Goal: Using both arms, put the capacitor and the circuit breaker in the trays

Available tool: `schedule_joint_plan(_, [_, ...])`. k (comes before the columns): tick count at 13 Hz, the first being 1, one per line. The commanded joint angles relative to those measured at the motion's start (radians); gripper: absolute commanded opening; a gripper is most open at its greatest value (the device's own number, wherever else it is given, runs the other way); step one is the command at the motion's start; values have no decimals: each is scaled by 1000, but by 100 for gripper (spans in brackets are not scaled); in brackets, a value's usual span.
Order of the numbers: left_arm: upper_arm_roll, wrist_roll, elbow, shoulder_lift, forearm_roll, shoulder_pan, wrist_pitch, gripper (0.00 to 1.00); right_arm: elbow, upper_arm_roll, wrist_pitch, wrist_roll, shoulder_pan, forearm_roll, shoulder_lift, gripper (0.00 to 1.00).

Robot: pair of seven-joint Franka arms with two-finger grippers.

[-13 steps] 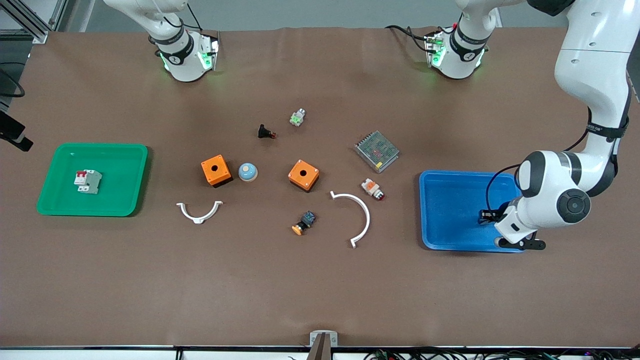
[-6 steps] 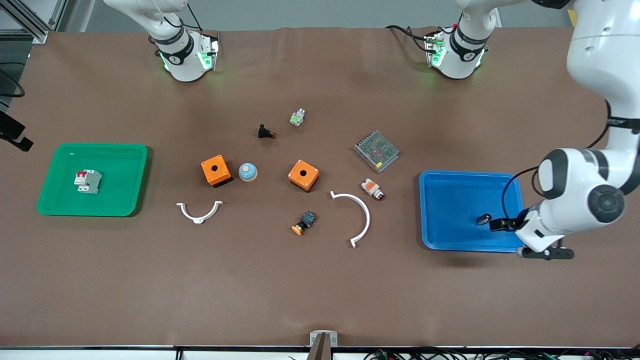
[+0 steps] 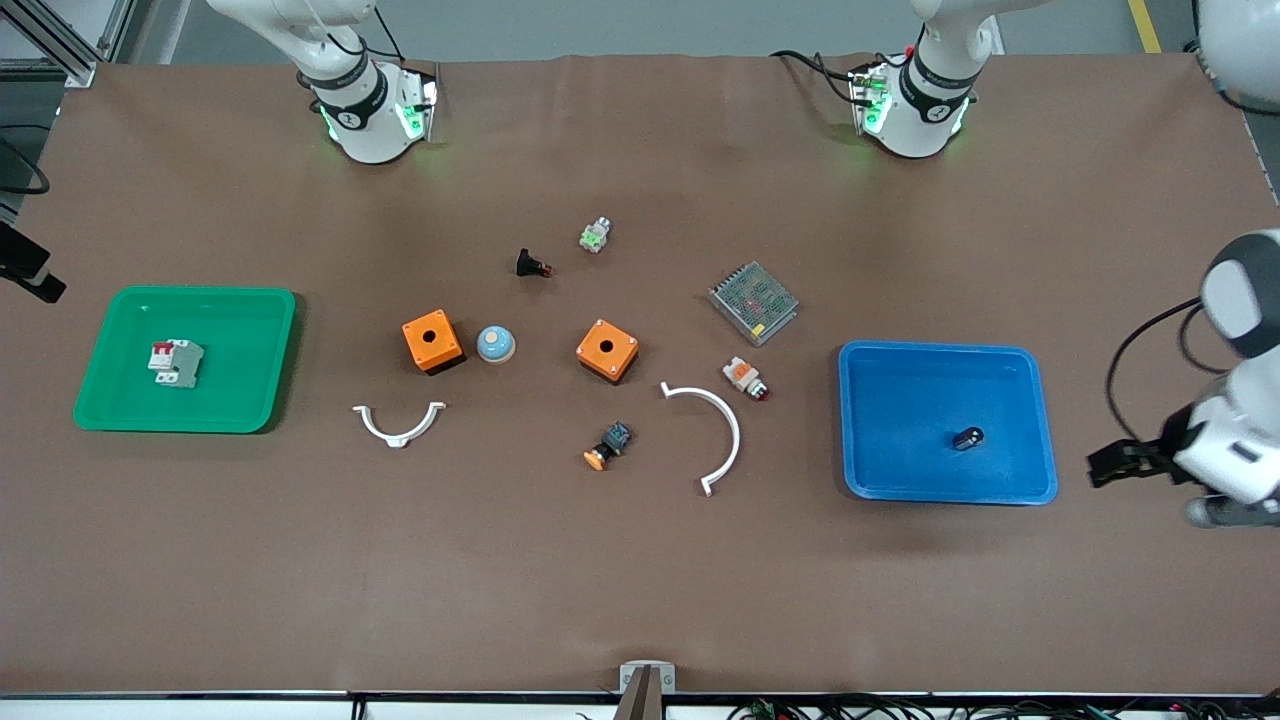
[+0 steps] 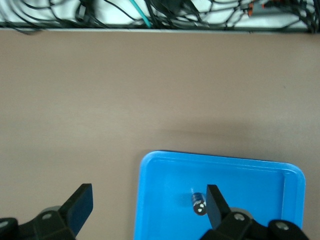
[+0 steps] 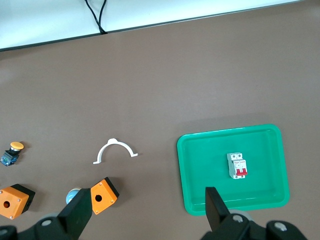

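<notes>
Presently on view, largest first. Blue plastic tray (image 3: 1000, 360) at the left arm's end of the table: the tiny black cylindrical capacitor (image 3: 967, 437) lies in it. Green plastic tray (image 3: 240, 340) at the right arm's end: the white-grey circuit breaker with red toggles (image 3: 176, 362) lies inside. Left gripper (image 3: 1108, 466): black fingers spread wide, holding nothing, hanging over bare brown table just off the blue tray's end. A second ago it stood low in that tray at the capacitor; it has since let go and drawn away. Right gripper (image 5: 145, 212): fingers wide, empty, waiting high above the table.
</notes>
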Motion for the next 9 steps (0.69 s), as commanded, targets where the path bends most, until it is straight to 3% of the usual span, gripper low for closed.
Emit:
schedule_joint_plan(1, [-12,0,-11,-123,-14,9,-130,100,14,5,-12,-1,-5,-7,2,100])
schedule_joint_plan(6, [-15,-63,-14,-275,-91,0,-352,100,16,5,-10,-1,-3,-7,2,100])
schedule_joint_plan(9, [-55,-107,-19,-324,-107,3,-448,100,16,5,-10,-1,-5,-7,2,100])
